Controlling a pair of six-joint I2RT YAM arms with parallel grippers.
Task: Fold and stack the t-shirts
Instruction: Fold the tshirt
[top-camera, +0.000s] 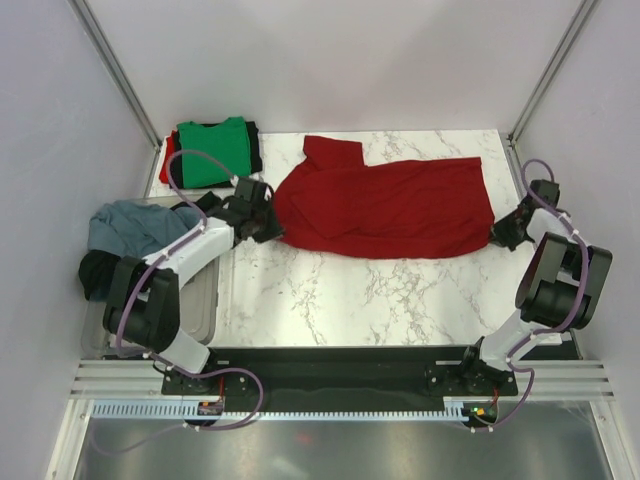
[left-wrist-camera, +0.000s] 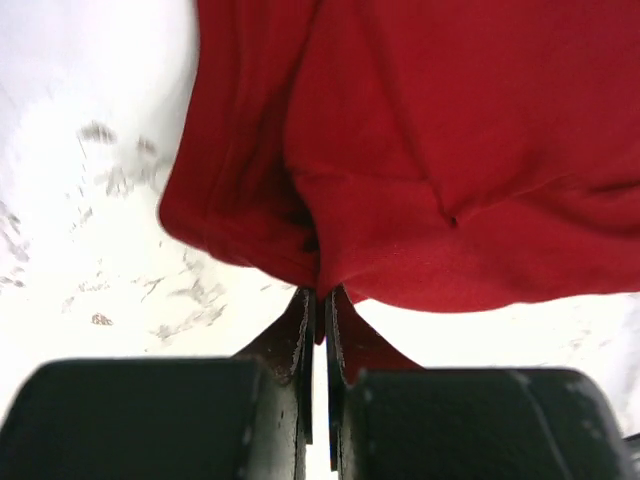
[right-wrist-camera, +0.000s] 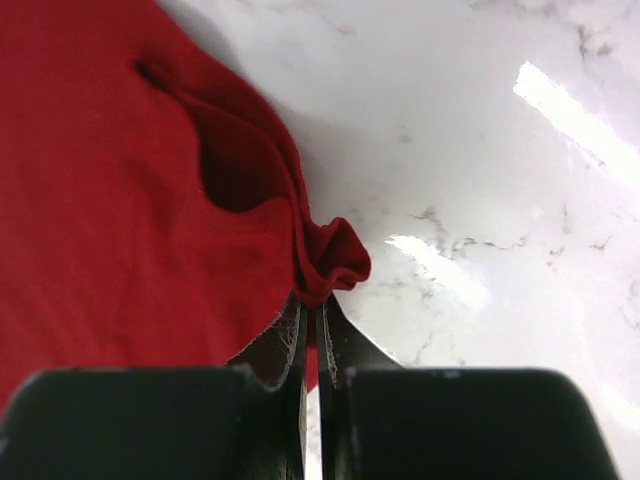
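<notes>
The dark red t-shirt (top-camera: 385, 205) lies spread across the marble table, one sleeve pointing to the back. My left gripper (top-camera: 272, 225) is shut on the shirt's left edge; the left wrist view shows red cloth (left-wrist-camera: 400, 170) pinched between its fingertips (left-wrist-camera: 321, 300). At the shirt's right edge my right gripper (top-camera: 497, 236) is shut too, with a bunched fold (right-wrist-camera: 330, 262) caught between its jaws (right-wrist-camera: 312, 305). A folded bright green t-shirt (top-camera: 213, 152) rests on a stack at the back left, with black and red cloth under it.
A clear plastic tub (top-camera: 205, 300) stands at the left beside the left arm. A grey-blue shirt (top-camera: 130, 225) and a black one (top-camera: 95, 272) are heaped on it. Metal frame posts (top-camera: 120, 70) rise at the back corners.
</notes>
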